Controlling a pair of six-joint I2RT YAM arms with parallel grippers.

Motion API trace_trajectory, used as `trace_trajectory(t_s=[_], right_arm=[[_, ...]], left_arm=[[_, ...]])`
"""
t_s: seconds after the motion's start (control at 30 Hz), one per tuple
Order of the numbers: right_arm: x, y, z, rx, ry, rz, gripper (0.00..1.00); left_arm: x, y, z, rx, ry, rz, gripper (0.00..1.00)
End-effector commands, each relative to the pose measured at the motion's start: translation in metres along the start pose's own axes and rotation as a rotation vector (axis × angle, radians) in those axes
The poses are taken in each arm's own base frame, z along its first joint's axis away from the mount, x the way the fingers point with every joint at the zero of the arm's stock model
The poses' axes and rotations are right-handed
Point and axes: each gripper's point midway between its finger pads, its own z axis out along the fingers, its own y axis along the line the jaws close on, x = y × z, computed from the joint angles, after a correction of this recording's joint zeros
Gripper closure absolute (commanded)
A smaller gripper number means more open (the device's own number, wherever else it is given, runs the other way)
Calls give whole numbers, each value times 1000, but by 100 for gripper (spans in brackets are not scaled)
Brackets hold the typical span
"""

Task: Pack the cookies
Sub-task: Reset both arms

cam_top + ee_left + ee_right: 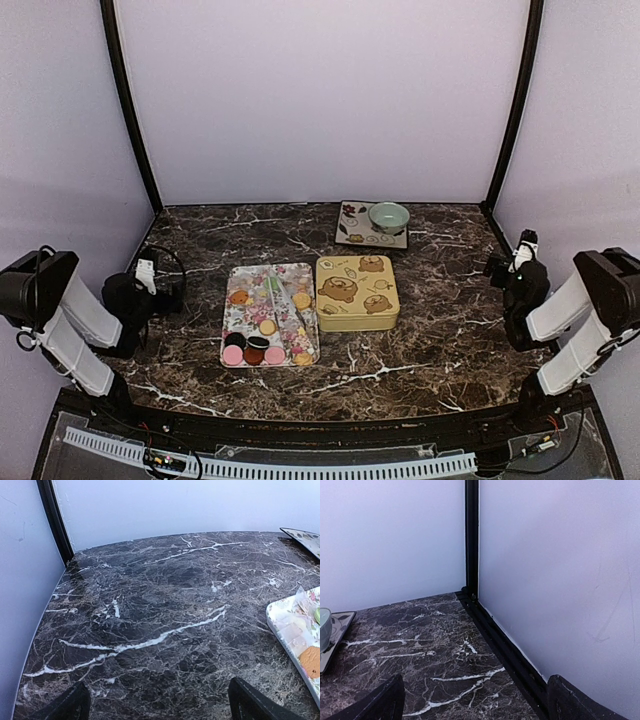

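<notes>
Cookies [255, 348] on tray [236, 318], tin [357, 292] beside, left pincer [159, 704] and right pincer [475, 699] spread

The left arm [78, 340] and right arm [570, 335] have white shells and black joint housings. A black cable [168, 249] loops at nine o'clock, seemingly off the left wrist. The left gripper [159, 682] has black wedge-shaped fingers.

Dark marble table [450, 320], white veins, 3 items on it.
Flowery rect. tray [240, 318] ctr-left; gold bear tin [357, 291] just beside it on the rt; sm. patterned plate [350, 228] close behind tin, at back edge.
</notes>
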Motion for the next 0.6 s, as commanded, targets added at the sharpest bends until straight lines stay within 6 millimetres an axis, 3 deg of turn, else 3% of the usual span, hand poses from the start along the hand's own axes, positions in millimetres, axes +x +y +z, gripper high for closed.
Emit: trace_trajectory(t_s=[0.0, 0.03, 0.57], right_arm=[[-3, 6, 5, -61, -9, 7, 1], [-4, 3, 8, -56, -19, 28, 1], [-3, 0, 10, -58, -6, 39, 1]], left_arm=[[-54, 10, 17, -35, -153, 5, 1], [-46, 14, 20, -39, -99, -16, 1], [-49, 15, 20, -42, -122, -13, 1]])
